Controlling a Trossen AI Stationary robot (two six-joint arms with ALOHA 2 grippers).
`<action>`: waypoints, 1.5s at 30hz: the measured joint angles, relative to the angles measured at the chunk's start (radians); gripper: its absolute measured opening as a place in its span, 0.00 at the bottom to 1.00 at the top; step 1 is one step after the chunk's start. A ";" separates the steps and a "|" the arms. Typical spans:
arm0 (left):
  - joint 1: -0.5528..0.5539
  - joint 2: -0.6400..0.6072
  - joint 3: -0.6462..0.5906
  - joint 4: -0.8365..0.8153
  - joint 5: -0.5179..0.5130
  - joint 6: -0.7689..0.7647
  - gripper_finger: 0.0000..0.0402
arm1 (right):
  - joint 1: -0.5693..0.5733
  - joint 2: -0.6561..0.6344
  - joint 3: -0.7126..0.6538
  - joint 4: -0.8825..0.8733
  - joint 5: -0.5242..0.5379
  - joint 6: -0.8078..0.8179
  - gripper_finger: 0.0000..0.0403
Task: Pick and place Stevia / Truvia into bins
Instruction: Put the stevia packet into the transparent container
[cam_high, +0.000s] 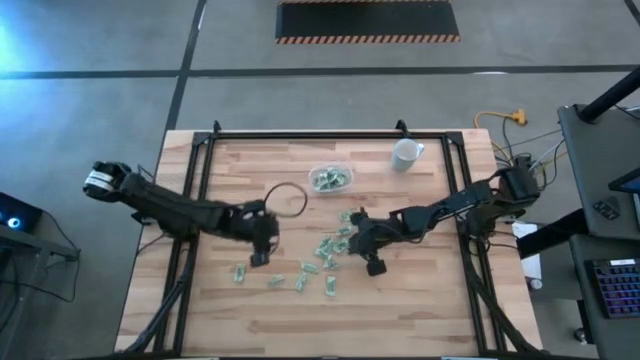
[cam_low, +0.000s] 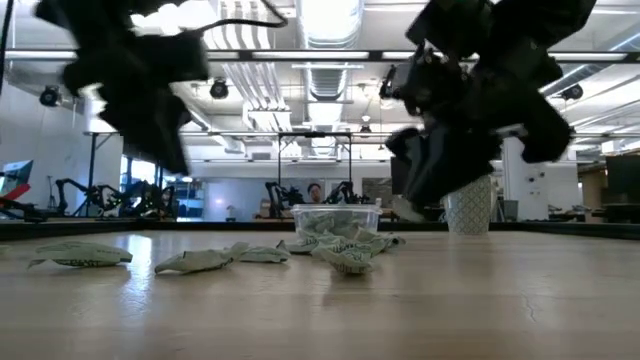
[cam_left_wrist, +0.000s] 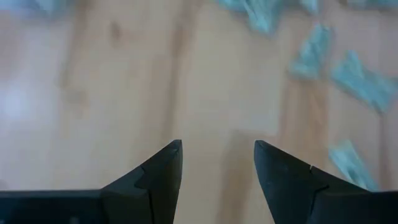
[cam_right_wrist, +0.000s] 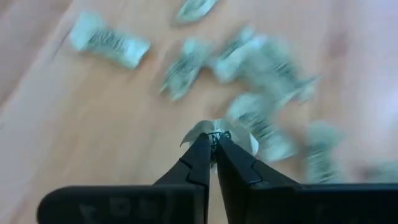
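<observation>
Light green and white Stevia packets (cam_high: 325, 247) lie scattered flat on the wooden table, and more show in the right wrist view (cam_right_wrist: 109, 42). The clear shallow bin (cam_high: 330, 178) stands toward the far edge with several packets inside; the low view shows it too (cam_low: 336, 216). My right gripper (cam_right_wrist: 214, 140) is over the pile's right side (cam_high: 358, 238) and is shut on one packet. My left gripper (cam_left_wrist: 217, 155) hangs open over bare wood left of the pile (cam_high: 260, 252), with nothing between its fingers. My right gripper pinches one packet (cam_right_wrist: 204, 127) between its two fingertips, at the free ends only. Pale paper fans out on both sides of the tips. The fingers slant down from the table's right side. In the low view the gripper (cam_low: 425, 185) hangs above the packets lying on the table.
A white cup (cam_high: 405, 153) stands right of the bin near the far edge. A black cable loop (cam_high: 290, 200) sticks out from the left arm above the table, between the left gripper and the bin. Loose packets (cam_high: 275, 281) reach toward the near edge. Black frame rails (cam_high: 195, 180) run along the sides.
</observation>
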 joint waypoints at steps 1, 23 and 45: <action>-0.026 -0.009 -0.019 0.000 0.001 -0.024 0.46 | -0.001 -0.014 0.001 0.003 0.045 -0.018 0.03; -0.346 -0.026 -0.072 0.080 0.016 -0.364 0.45 | -0.474 0.034 0.124 0.101 0.191 -0.038 0.04; -0.456 0.014 -0.070 -0.155 0.120 -0.763 0.45 | -0.431 0.002 0.177 -0.037 0.108 -0.099 0.38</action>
